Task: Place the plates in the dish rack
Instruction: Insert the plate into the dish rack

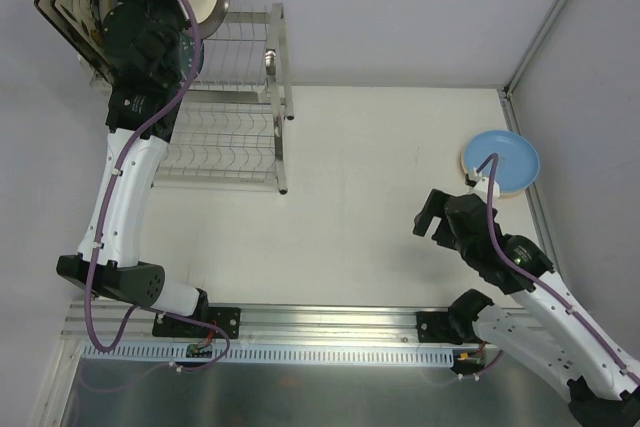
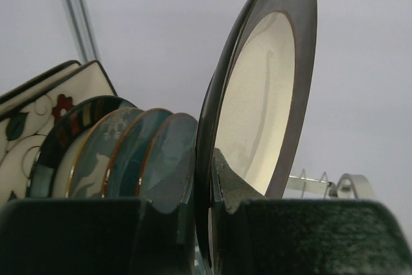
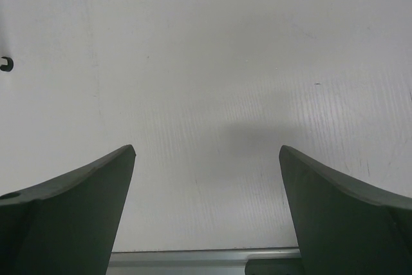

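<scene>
- The right tool [image 3: 207,152] hangs spread wide over the bare surface [image 1: 380,197].
- Beyond it, a light blue plate [image 1: 502,157] lies at the surface's right edge.
- The left tool [image 2: 205,178] pinches the rim of a dark-rimmed cream plate [image 2: 264,94], upright above the dish rack [image 1: 240,117].
- Farther on, teal plates [image 2: 141,152] and a square floral plate [image 2: 38,114] stand on edge, crowding its left side.

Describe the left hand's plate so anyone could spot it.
Find the dish rack at far left. At its far end the left hand grips a round plate. Unlike the teal plates beside it, it's cream with a dark rim.
</scene>
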